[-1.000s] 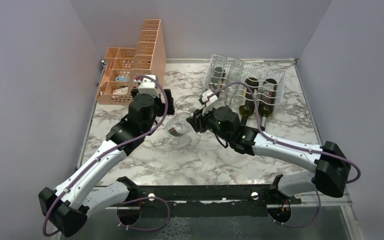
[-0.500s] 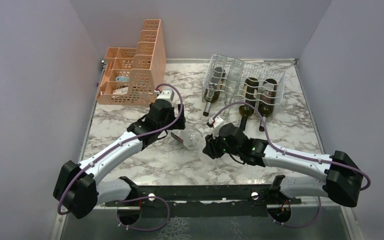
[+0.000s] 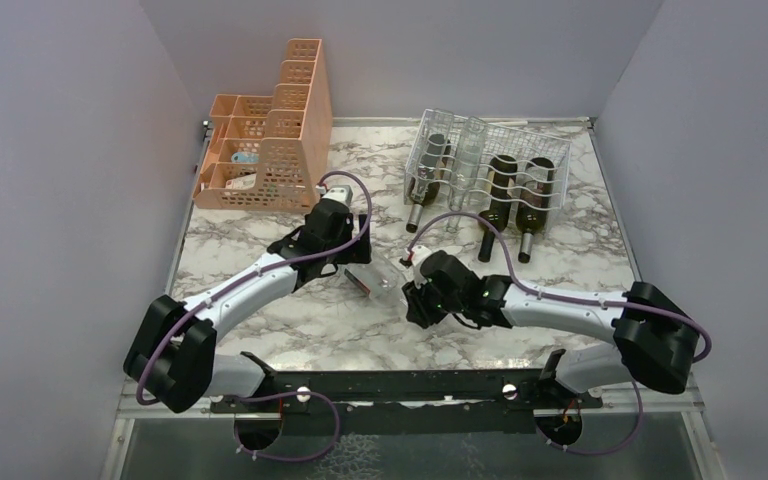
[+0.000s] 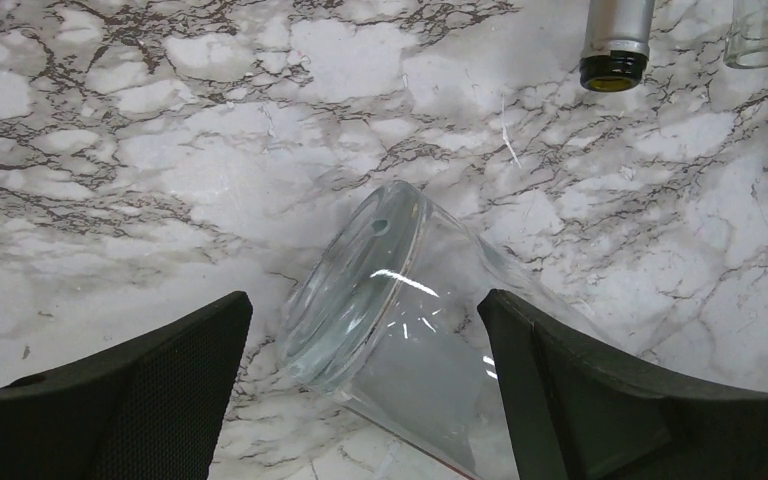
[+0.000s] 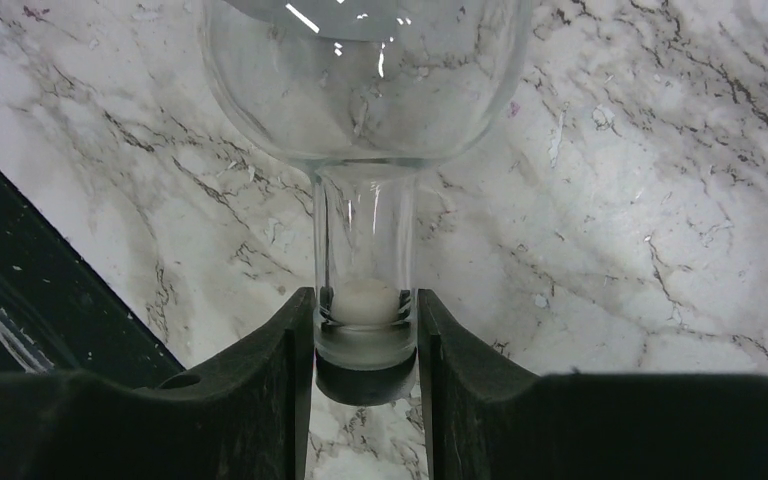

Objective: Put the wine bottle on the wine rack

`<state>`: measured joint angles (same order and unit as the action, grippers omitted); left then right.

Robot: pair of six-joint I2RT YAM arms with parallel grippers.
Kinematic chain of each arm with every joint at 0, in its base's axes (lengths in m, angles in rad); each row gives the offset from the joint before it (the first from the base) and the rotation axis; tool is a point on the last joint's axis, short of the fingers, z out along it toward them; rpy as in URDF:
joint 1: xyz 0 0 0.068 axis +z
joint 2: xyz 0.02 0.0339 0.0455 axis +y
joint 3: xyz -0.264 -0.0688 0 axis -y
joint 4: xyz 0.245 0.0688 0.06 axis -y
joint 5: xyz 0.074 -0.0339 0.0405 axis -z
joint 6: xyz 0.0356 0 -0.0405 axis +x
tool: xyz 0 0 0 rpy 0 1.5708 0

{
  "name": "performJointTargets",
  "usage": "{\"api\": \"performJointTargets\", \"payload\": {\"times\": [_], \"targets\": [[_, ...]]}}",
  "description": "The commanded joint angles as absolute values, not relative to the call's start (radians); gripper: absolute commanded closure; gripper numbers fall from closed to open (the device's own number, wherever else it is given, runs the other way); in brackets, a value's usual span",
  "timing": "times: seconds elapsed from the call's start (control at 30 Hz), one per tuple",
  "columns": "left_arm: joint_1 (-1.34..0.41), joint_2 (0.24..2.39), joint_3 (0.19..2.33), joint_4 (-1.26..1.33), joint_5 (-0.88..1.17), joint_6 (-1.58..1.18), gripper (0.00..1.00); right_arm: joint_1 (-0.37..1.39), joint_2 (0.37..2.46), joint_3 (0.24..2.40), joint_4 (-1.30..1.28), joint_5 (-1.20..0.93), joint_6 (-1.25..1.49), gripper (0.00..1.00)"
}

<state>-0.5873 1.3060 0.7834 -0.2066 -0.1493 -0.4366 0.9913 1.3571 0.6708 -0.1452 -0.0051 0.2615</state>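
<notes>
A clear glass wine bottle (image 3: 375,282) lies nearly level, low over the marble at mid-table. I cannot tell whether it touches the top. My right gripper (image 3: 412,292) is shut on the bottle's neck; in the right wrist view both pads clamp the neck (image 5: 365,240) just behind the mouth, with the right gripper (image 5: 365,305) at the lip. My left gripper (image 3: 353,262) stands open astride the bottle's base end. In the left wrist view the bottle (image 4: 400,310) sits between the spread fingers of that gripper (image 4: 363,305) without touching them. The wire wine rack (image 3: 552,140) stands at the back right.
The rack holds two dark bottles (image 3: 501,185) (image 3: 536,190), another at its left (image 3: 431,160) and a clear one (image 3: 471,145), necks pointing toward me. A peach perforated organizer (image 3: 272,140) stands back left. The black base rail (image 3: 410,385) runs along the near edge.
The right gripper has brought the bottle nearer and lower by its neck. The left arm followed to the bottle's base end, its jaws still wide open.
</notes>
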Motion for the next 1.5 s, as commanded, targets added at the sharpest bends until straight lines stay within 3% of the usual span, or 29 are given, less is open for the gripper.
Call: {"api": "performJointTargets", "payload": {"times": [0.0, 0.13, 0.27, 0.77, 1.07, 1.23, 1.47], "targets": [[-0.583, 1.335, 0.786, -0.231, -0.105, -0.420, 0.09, 0.993, 1.389, 0.709, -0.128, 0.000, 0.253, 0.74], [-0.583, 1.343, 0.779, -0.244, -0.083, -0.422, 0.12, 0.993, 1.437, 0.733, -0.129, 0.014, 0.262, 0.60], [-0.583, 1.346, 0.774, -0.247, -0.075, -0.425, 0.16, 0.993, 1.478, 0.758, -0.126, 0.017, 0.260, 0.53], [-0.584, 1.353, 0.780, -0.265, -0.080, -0.430, 0.25, 0.994, 1.629, 0.869, -0.090, 0.020, 0.229, 0.51], [-0.584, 1.330, 0.768, -0.273, -0.077, -0.427, 0.27, 0.993, 1.653, 0.867, -0.054, 0.054, 0.195, 0.69], [-0.583, 1.294, 0.774, -0.285, -0.106, -0.432, 0.26, 0.993, 1.632, 0.862, -0.053, 0.072, 0.184, 0.98], [-0.584, 1.168, 0.791, -0.329, -0.244, -0.434, 0.19, 0.994, 1.488, 0.866, -0.083, 0.046, 0.172, 0.99]]}}
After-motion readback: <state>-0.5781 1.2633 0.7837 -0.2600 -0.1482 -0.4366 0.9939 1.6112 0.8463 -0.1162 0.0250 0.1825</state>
